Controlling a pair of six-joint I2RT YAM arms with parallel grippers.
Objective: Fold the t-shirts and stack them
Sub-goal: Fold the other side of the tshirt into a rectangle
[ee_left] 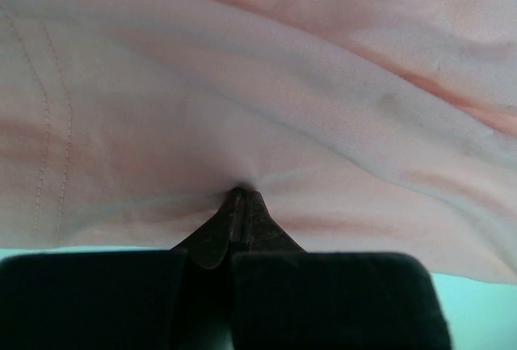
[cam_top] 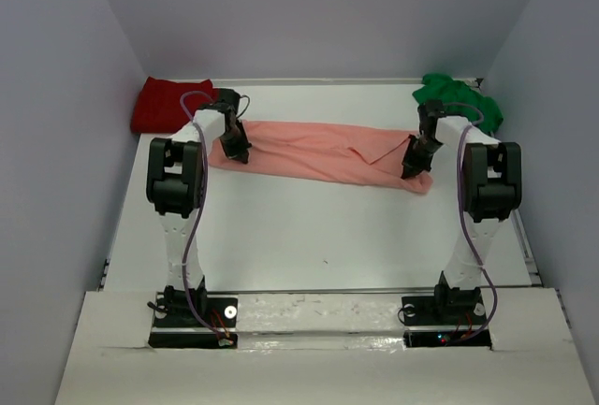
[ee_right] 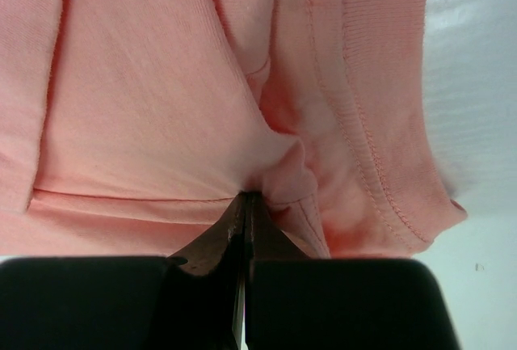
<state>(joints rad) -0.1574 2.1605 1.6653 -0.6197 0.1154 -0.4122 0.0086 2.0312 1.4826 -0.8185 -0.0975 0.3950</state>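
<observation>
The salmon-pink t-shirt (cam_top: 318, 151) lies in a long folded band across the far middle of the table. My left gripper (cam_top: 241, 156) is shut on its left end; the pinched cloth (ee_left: 242, 148) fills the left wrist view above my gripper (ee_left: 240, 192). My right gripper (cam_top: 410, 170) is shut on its right end, where the cloth (ee_right: 161, 107) bunches at my gripper (ee_right: 249, 196) beside a stitched hem (ee_right: 363, 124). The dark red t-shirt (cam_top: 168, 102) sits folded at the far left corner. The bright green t-shirt (cam_top: 459, 98) lies crumpled at the far right corner.
Grey walls enclose the white table (cam_top: 318, 237) on the left, back and right. Both arm bases stand at the near edge.
</observation>
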